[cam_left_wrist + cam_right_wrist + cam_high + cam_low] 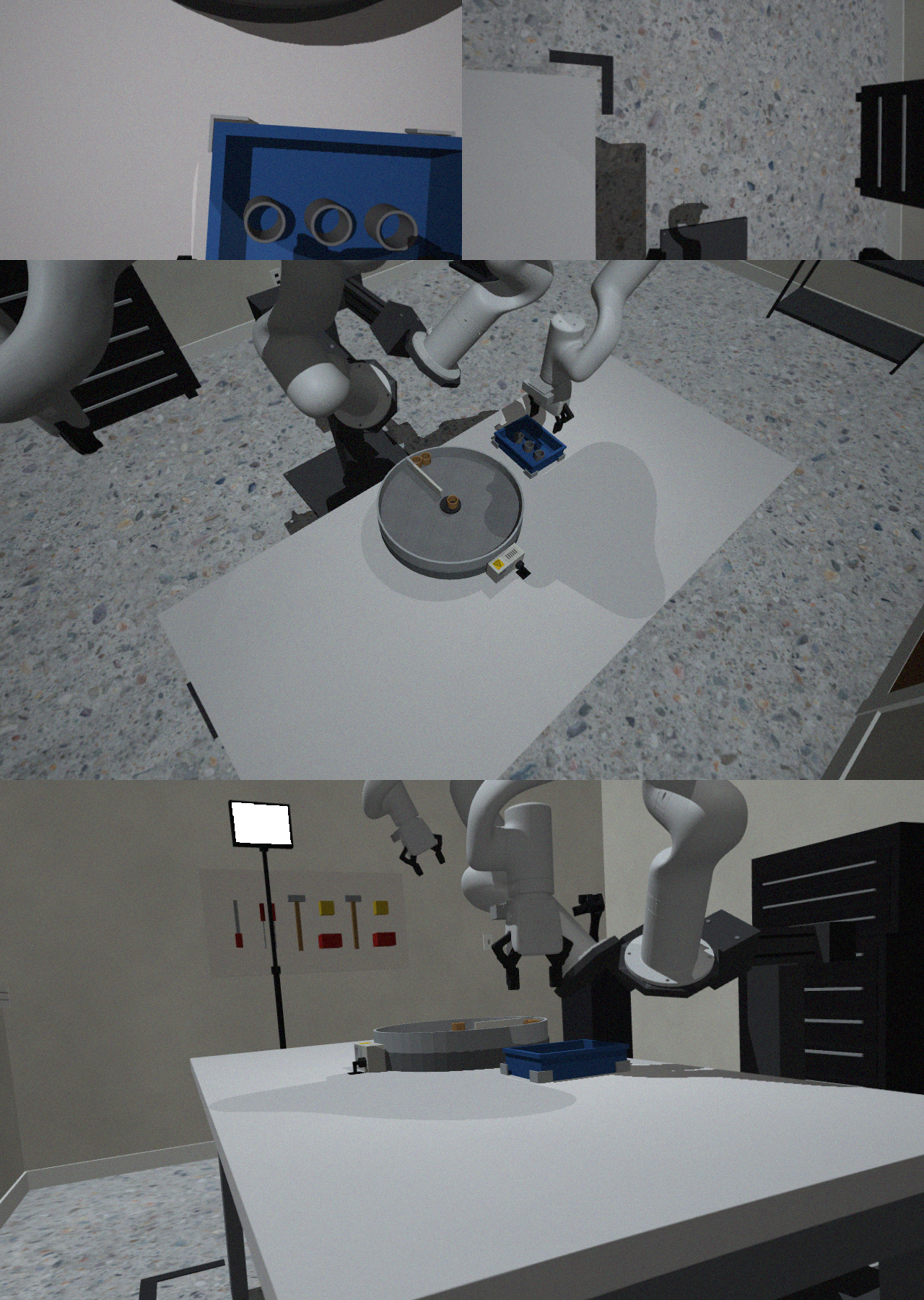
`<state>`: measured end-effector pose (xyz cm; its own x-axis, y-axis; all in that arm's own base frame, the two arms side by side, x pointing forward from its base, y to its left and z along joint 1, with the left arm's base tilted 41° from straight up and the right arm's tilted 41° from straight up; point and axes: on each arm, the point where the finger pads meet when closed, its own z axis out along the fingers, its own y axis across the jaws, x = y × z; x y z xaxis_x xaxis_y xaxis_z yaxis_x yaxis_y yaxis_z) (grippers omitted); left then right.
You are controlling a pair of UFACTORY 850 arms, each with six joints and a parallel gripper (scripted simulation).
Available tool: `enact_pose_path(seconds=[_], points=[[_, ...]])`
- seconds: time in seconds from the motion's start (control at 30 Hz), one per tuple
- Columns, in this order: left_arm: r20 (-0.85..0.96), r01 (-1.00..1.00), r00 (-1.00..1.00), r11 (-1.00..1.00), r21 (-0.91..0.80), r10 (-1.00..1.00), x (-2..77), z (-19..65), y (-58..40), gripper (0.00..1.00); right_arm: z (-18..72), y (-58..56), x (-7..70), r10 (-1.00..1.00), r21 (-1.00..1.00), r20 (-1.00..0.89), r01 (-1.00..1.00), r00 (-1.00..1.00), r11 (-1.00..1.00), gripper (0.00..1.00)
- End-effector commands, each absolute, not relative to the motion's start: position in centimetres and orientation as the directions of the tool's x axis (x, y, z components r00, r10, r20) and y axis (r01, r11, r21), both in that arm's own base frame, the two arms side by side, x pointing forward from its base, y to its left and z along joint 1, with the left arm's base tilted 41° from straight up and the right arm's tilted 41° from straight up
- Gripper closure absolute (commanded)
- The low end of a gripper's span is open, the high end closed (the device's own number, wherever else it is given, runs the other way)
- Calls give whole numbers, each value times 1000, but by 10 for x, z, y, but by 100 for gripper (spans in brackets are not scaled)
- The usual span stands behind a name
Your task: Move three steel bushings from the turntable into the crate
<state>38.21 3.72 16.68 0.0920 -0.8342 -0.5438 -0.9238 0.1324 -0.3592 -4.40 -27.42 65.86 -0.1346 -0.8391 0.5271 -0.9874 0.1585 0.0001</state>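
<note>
The blue crate [512, 453] [568, 1064] [325, 131] sits level between its grey corner guides [541, 1076]. Inside stand three grey steel bushings, one [518, 436] [251, 207] at one end, one [529, 445] [312, 213] in the middle and one [538, 453] [372, 218] at the other end. My left gripper [546, 420] [534, 986] is open and empty above the crate. The grey turntable [413, 531] [445, 1041] holds copper-coloured bushings: one [452, 501] [458, 1026] on the hub and two [416, 461] [426, 458] near the rim. My right gripper [431, 868] [763, 254] is open and empty, high and away from the crate.
A thin pale bar [424, 476] crosses the turntable from rim to hub. A control box [505, 562] [369, 1056] with a black knob sits at the turntable's outer side. The crate stands close to the turntable. A black drawer cabinet [891, 144] stands beyond the table.
</note>
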Motion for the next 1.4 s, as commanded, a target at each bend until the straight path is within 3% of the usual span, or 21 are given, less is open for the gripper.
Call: enact_pose_path(seconds=[0.0, 1.37], points=[[-547, -926, 92, 130, -355, -832, 371, 193, 20, 0, 659, -274, -44, -838, 0, 529, -987, -135, 158, 0], [-547, -926, 92, 130, -355, -832, 368, 198, 16, 0, 659, -274, -44, -838, 0, 529, -987, -135, 158, 0]])
